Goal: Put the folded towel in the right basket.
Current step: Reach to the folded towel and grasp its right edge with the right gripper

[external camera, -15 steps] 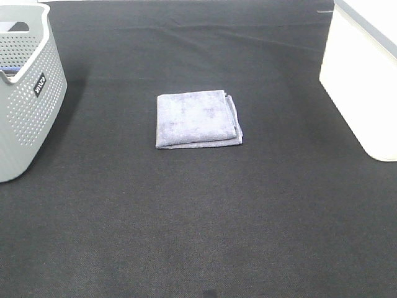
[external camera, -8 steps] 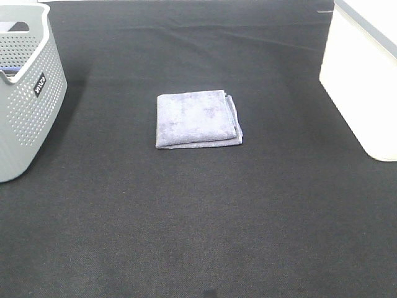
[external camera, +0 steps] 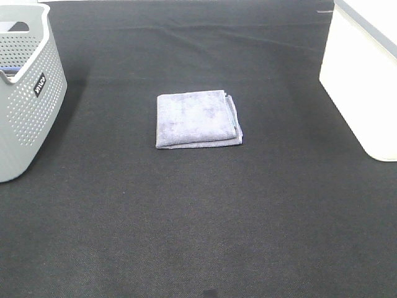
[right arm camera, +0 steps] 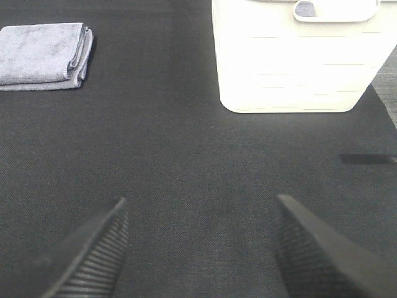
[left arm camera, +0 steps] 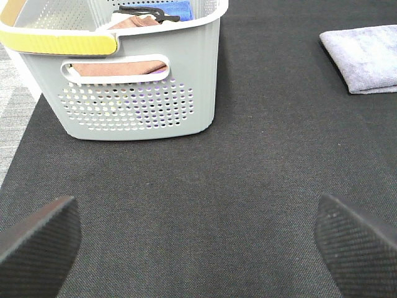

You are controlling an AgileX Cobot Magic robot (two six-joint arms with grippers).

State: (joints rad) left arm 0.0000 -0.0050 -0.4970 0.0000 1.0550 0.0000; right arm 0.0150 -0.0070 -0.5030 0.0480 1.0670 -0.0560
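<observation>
**A:** What is seen at the left?

**B:** A grey perforated basket is set at the left edge of the black woven mat, and a black label is fixed to its wall. In the left wrist view a yellow band is seen on its rim. Brown cloth and blue cloth are held inside it. A strip of pale grey floor is shown beyond the mat's edge.

**A:** And the left gripper?

**B:** Its 2 fingers are spread wide over bare mat, and nothing is held between them.

**A:** Where is the folded towel found?

**B:** It is laid flat near the middle of the mat, well apart from both baskets. Its layered edges are turned toward the right. A long crease is seen in the mat behind it.

**A:** What is placed at the right?

**B:** The white basket is set at the right edge of the mat and is partly cut off in the high view. A handle slot is shown near its rim in the right wrist view. The right gripper is held over bare mat with its 2 fingers parted and nothing between them. The white basket is seen ahead of it and the towel off to one side. Grey floor is glimpsed past the mat there too.
</observation>
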